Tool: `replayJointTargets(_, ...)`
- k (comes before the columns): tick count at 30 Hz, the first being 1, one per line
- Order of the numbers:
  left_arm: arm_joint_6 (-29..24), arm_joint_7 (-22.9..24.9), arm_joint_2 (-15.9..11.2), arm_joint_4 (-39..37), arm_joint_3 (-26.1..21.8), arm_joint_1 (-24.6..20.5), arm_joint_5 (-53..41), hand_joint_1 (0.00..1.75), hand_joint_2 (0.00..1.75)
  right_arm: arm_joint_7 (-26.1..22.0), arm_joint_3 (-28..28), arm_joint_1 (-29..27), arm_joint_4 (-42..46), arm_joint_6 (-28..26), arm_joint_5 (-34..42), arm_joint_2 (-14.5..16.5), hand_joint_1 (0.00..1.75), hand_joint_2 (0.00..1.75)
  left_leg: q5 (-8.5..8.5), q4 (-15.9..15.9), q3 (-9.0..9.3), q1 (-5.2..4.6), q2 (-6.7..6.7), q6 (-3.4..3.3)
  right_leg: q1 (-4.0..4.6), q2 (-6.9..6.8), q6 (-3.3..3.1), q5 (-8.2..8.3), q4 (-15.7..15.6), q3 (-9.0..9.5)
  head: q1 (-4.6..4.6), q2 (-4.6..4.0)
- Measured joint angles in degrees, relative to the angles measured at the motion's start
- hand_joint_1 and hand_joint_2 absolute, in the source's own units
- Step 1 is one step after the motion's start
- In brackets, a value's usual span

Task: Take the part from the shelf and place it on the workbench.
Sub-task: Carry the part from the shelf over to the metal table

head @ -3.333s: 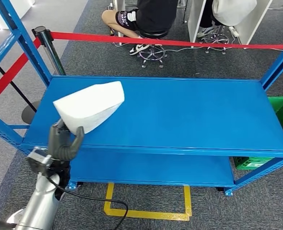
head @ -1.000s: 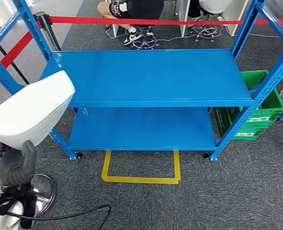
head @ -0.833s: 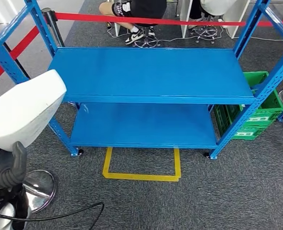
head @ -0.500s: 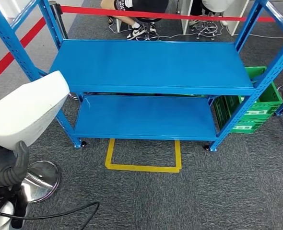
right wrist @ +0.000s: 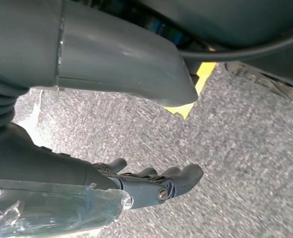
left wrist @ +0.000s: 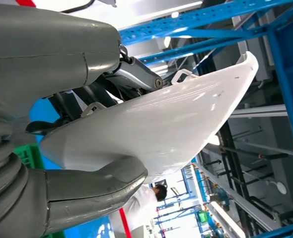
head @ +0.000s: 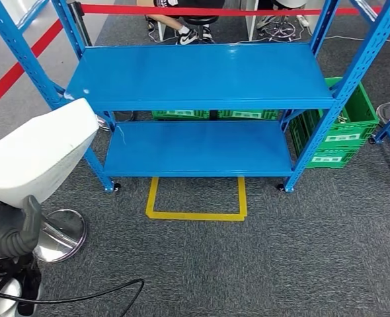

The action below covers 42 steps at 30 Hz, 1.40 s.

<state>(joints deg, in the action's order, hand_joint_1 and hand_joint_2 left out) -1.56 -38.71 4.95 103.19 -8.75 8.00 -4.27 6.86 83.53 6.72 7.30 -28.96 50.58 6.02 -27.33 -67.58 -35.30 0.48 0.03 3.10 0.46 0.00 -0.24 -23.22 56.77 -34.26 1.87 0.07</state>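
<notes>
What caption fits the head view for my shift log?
Left hand holds the white part clear of the blue shelf, above grey carpet.

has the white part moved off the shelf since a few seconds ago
Yes. The white part, gripped by the left hand, was over the shelf top; now it hangs over carpet, clear of the shelf's front-left.

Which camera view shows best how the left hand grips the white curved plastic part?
The left wrist view: the white curved plastic part sits between thumb and fingers. The head view shows the part above the left hand.

White part [head: 36, 158], blue shelf [head: 197, 72]
</notes>
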Motion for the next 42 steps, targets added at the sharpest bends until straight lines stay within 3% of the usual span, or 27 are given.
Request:
replayJointTargets(2, 0.1, 0.0, 0.0, 0.0, 0.0, -0.2, 0.0, 1.75, 1.75, 0.0, 0.0, 0.0, 0.0, 0.0, 0.0, 0.0, 0.00, 0.00, -0.06, 8.1, 6.10, 0.09, -0.06, -0.35, 0.17, 0.10, 0.47, 1.09, 0.4, -1.29, -0.05, 0.00)
replayJointTargets(3, 0.1, 0.0, 0.0, -0.1, 0.0, -0.4, 0.0, 1.75, 1.75, 0.0, 0.0, 0.1, 0.0, 0.0, 0.0, 0.0, 0.00, 0.00, -0.68, 11.1, 7.98, 0.00, -0.09, -0.70, 0.21, 0.14, 0.76, 1.69, 0.4, -1.71, -0.08, 0.00)
replayJointTargets(4, 0.1, 0.0, 0.1, -0.1, 0.0, -0.4, 0.0, 1.75, 1.75, 0.0, 0.0, 0.0, 0.0, 0.0, 0.0, 0.0, 0.00, 0.00, -1.06, 12.8, 8.78, -0.20, -0.12, -1.19, 0.18, 0.14, 1.09, 2.33, 0.4, -2.07, -0.13, 0.00)
replayJointTargets(6, 0.2, 0.0, 0.2, -0.2, 0.0, -0.5, 0.0, 1.75, 1.75, 0.0, 0.0, -0.2, 0.0, 0.0, 0.1, 0.0, 0.00, 0.00, -0.30, 13.2, 7.91, -0.42, -0.01, -2.26, -0.09, 0.16, 1.79, 2.99, 0.3, -2.72, -0.11, 0.00)
replayJointTargets(7, 0.2, 0.0, 0.2, -0.3, 0.0, -0.5, -0.1, 1.75, 1.75, 0.0, 0.0, -0.4, 0.0, 0.0, 0.2, 0.0, 0.00, 0.00, 0.28, 13.2, 7.34, -0.43, 0.07, -2.77, -0.22, 0.17, 2.12, 1.99, 1.0, -3.26, -0.17, 0.00)
replayJointTargets(8, 0.3, 0.0, 0.3, -0.3, 0.0, -0.5, -0.2, 1.75, 1.75, 0.0, 0.0, -0.5, 0.0, 0.0, 0.3, 0.0, 0.00, 0.00, 0.90, 13.2, 6.72, -0.37, 0.16, -3.19, -0.30, 0.17, 2.41, -0.14, 2.8, -4.01, -0.23, 0.00)
replayJointTargets(10, 0.3, 0.0, 0.4, -0.3, 0.0, -0.5, -0.3, 1.75, 1.75, -0.2, 0.0, -0.4, 0.0, -0.1, 0.4, 0.0, 0.00, 0.00, 2.08, 13.2, 5.35, -0.38, 0.22, -3.64, -0.38, 0.16, 2.80, -6.11, 9.8, -5.83, -0.43, 0.00)
replayJointTargets(11, 0.3, 0.0, 0.4, -0.4, 0.0, -0.5, -0.3, 1.75, 1.75, -0.3, -0.1, -0.3, 0.0, -0.2, 0.5, 0.0, 0.00, 0.00, 2.72, 13.2, 4.55, -0.43, 0.22, -3.69, -0.39, 0.16, 2.90, -8.22, 13.6, -6.43, -0.47, 0.00)
replayJointTargets(12, 0.3, 0.0, 0.5, -0.4, 0.0, -0.5, -0.2, 1.75, 1.75, -0.4, -0.1, -0.2, 0.0, -0.2, 0.6, 0.0, 0.00, 0.00, 3.37, 13.2, 3.71, -0.49, 0.22, -3.70, -0.39, 0.17, 2.91, -8.92, 16.3, -6.44, -0.49, 0.00)
replayJointTargets(13, 0.3, 0.0, 0.5, -0.5, 0.0, -0.5, -0.2, 1.75, 1.75, -0.5, -0.2, -0.2, 0.0, -0.3, 0.7, 0.0, 0.00, 0.00, 4.00, 13.1, 2.86, -0.53, 0.21, -3.66, -0.38, 0.17, 2.85, -8.23, 17.1, -5.60, -0.49, 0.00)
replayJointTargets(14, 0.3, 0.0, 0.5, -0.5, 0.0, -0.5, -0.2, 1.75, 1.75, -0.6, -0.2, -0.2, 0.0, -0.3, 0.9, 0.0, 0.00, 0.00, 4.61, 13.1, 2.03, -0.56, 0.18, -3.58, -0.37, 0.17, 2.75, -6.67, 15.9, -3.78, -0.49, 0.00)
replayJointTargets(16, 0.3, 0.0, 0.5, -0.5, 0.0, -0.5, -0.2, 1.75, 1.75, -0.9, -0.3, -0.2, 0.0, -0.3, 1.5, 0.0, 0.00, 0.00, 5.66, 12.9, 0.68, -0.61, 0.11, -3.23, -0.31, 0.19, 2.46, -4.44, 8.5, 2.11, -0.50, 0.00)
replayJointTargets(18, 0.4, 0.0, 0.5, -0.5, 0.0, -0.5, -0.2, 1.75, 1.75, -1.2, -0.6, -0.1, 0.0, 0.1, 2.1, 0.0, 0.00, 0.00, 6.69, 12.8, -0.07, -0.65, 0.14, -2.73, -0.13, 0.28, 2.17, -5.09, 1.0, 6.94, -0.44, 0.00)
replayJointTargets(20, 0.8, 0.0, 0.5, -0.5, 0.0, -0.5, 0.3, 1.75, 1.75, -1.5, -0.9, -0.2, 0.0, 0.8, 2.8, 0.0, 0.00, 0.00, 7.82, 12.9, -0.45, -0.58, 0.18, -2.17, 0.08, 0.40, 1.85, -5.44, -1.4, 7.66, -0.40, 0.00)
replayJointTargets(22, 1.3, 0.0, 0.5, -0.6, -0.1, -0.5, 1.0, 1.75, 1.75, -1.8, -1.1, -0.3, -0.1, 1.0, 3.2, 0.0, 0.00, 0.00, 7.29, 12.6, -1.12, -0.51, 0.07, -1.55, -0.10, 0.25, 1.14, -4.43, -1.4, 6.76, -0.42, 0.00)
replayJointTargets(23, 1.5, 0.0, 0.5, -0.6, -0.2, -0.5, 1.2, 1.75, 1.75, -1.9, -1.2, -0.3, -0.1, 1.0, 3.4, 0.0, 0.00, 0.00, 5.61, 11.1, -1.79, -0.49, 0.01, -1.20, -0.24, 0.15, 0.65, -3.85, -1.5, 6.24, -0.30, 0.00)
replayJointTargets(26, 1.7, 0.0, 0.5, -0.8, -0.4, -0.6, 1.5, 1.75, 1.75, -2.2, -1.5, -0.2, -0.1, 1.1, 3.7, 0.0, 0.00, 0.00, -1.95, 0.6, -5.01, -0.30, -0.01, -0.33, -0.31, 0.02, -0.07, -2.33, -1.3, 4.44, -0.02, 0.00)
replayJointTargets(27, 1.5, 0.0, 0.6, -0.9, -0.4, -0.6, 1.5, 1.75, 1.75, -2.2, -1.7, -0.2, -0.1, 1.2, 3.8, 0.0, 0.00, 0.00, -2.95, -2.5, -5.63, -0.25, -0.01, -0.17, -0.30, 0.10, -0.06, -1.95, -1.2, 3.75, -0.02, 0.00)
replayJointTargets(28, 1.2, 0.0, 0.6, -1.0, -0.4, -0.6, 1.4, 1.75, 1.75, -2.3, -1.9, -0.2, -0.1, 1.4, 4.1, 0.0, 0.00, 0.00, -2.62, -4.0, -5.49, -0.20, -0.01, -0.09, -0.30, 0.26, 0.01, -1.60, -1.1, 3.07, -0.02, 0.00)
replayJointTargets(29, 0.9, 0.0, 0.6, -1.1, -0.5, -0.6, 1.4, 1.75, 1.75, -2.4, -2.0, -0.3, -0.1, 1.6, 4.3, 0.0, 0.00, 0.00, -1.28, -3.5, -4.39, -0.14, -0.06, -0.09, -0.30, 0.49, 0.11, -1.25, -0.9, 2.42, -0.02, 0.00)
replayJointTargets(31, 0.2, 0.1, 0.6, -1.2, -0.7, -0.6, 1.4, 1.75, 1.75, -2.8, -2.3, -0.2, -0.1, 1.7, 4.7, 0.0, 0.00, 0.00, 1.51, 2.5, 0.44, 0.05, -1.25, -0.33, -0.33, 1.26, 0.46, -0.54, -0.5, 1.32, -0.01, 0.00)
replayJointTargets(33, -0.2, 0.1, 0.7, -1.3, -1.2, -0.8, 1.5, 1.75, 1.75, -3.3, -2.6, 0.0, -0.1, 1.5, 5.1, 0.0, 0.00, 0.00, 1.58, 9.6, 5.31, 0.33, -3.39, -0.79, -0.21, 2.21, 0.95, 0.22, -0.2, 0.33, -0.06, 0.00)
replayJointTargets(34, -0.3, 0.1, 0.8, -1.4, -1.3, -1.0, 1.7, 1.75, 1.75, -3.4, -2.7, 0.1, -0.1, 1.4, 5.3, 0.0, 0.00, 0.00, 0.95, 11.6, 6.43, 0.42, -3.99, -1.04, -0.16, 2.69, 1.22, 0.67, -0.1, -0.19, -0.04, 0.00)
replayJointTargets(37, -1.1, 0.8, 1.3, -2.0, -1.7, -1.6, 2.1, 1.75, 1.75, -3.9, -3.4, 0.0, -0.1, 0.8, 6.2, -0.1, 0.00, 0.00, 0.69, 12.9, 6.10, 0.55, -2.70, -1.97, -0.19, 3.58, 2.07, 1.33, 0.6, -1.96, -0.07, 0.00)
replayJointTargets(39, -2.2, 2.4, 2.0, -2.8, -1.7, -2.2, 2.5, 1.75, 1.75, -4.6, -4.1, -0.4, -0.1, -0.1, 7.4, -0.1, 0.00, 0.00, 1.24, 12.9, 5.61, 0.63, -1.44, -2.65, -0.23, 2.41, 2.58, -1.53, 4.8, -3.97, -0.47, 0.00)
replayJointTargets(41, -4.3, 4.5, 2.5, -3.7, -1.8, -2.9, 3.0, 1.75, 1.75, -5.2, -4.9, -0.6, -0.1, -0.9, 8.6, -0.1, 0.00, 0.00, 1.69, 12.9, 5.19, 0.43, -0.17, -3.00, -0.26, 1.07, 3.01, -5.86, 12.7, -6.87, -0.83, 0.00)
replayJointTargets(42, -5.6, 5.3, 2.7, -4.2, -1.9, -3.2, 3.3, 1.75, 1.75, -5.4, -5.3, -0.6, -0.1, -1.2, 9.1, -0.1, 0.00, 0.00, 1.89, 12.8, 4.95, 0.34, 0.52, -3.04, -0.28, 0.78, 3.15, -7.19, 15.9, -7.89, -0.83, 0.00)
